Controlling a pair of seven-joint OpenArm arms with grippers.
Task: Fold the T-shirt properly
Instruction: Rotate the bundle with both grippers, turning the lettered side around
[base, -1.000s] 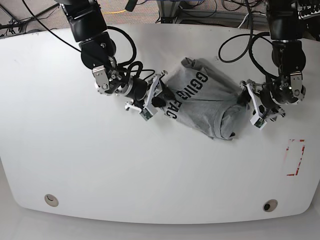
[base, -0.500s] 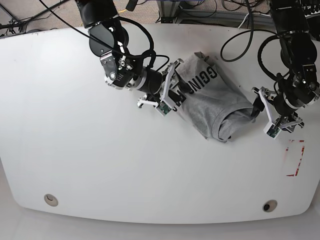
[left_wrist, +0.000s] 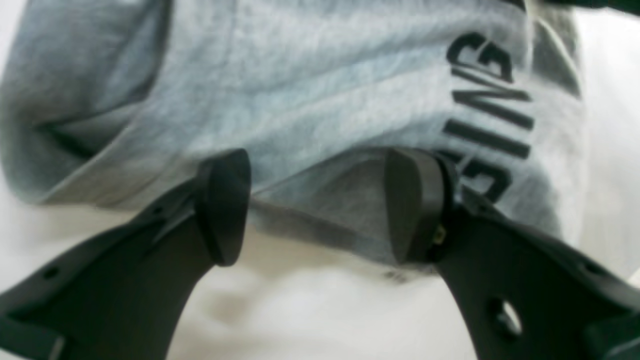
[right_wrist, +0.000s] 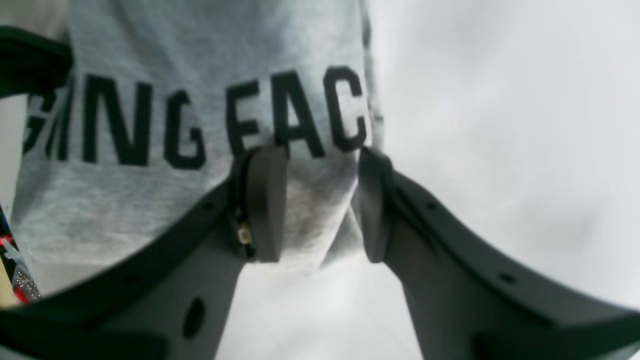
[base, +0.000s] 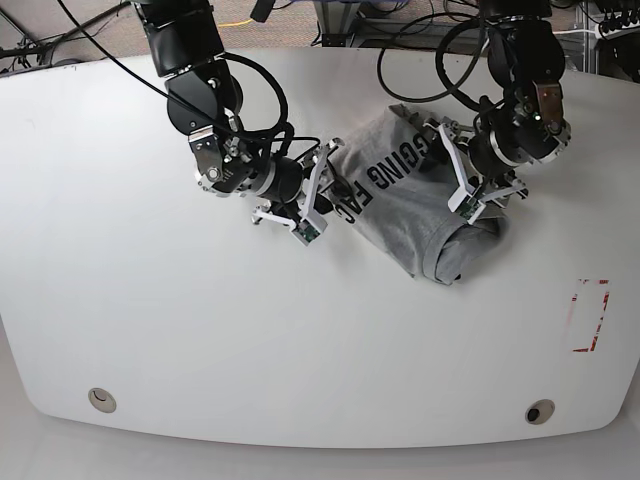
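The grey T-shirt lies bunched on the white table, its black lettering facing up. My right gripper is at the shirt's left edge. In the right wrist view its fingers are part open above the T-shirt, and the gap of the right gripper is empty. My left gripper hangs over the shirt's right part. In the left wrist view the left gripper stands open and wide, with the T-shirt lying below the fingers.
The white table has a red-marked rectangle near its right edge and two round holes near the front. Cables run along the back edge behind both arms.
My left arm has swung from the right of the shirt up and left, over its right part. The right gripper has risen a little, staying almost in place otherwise.
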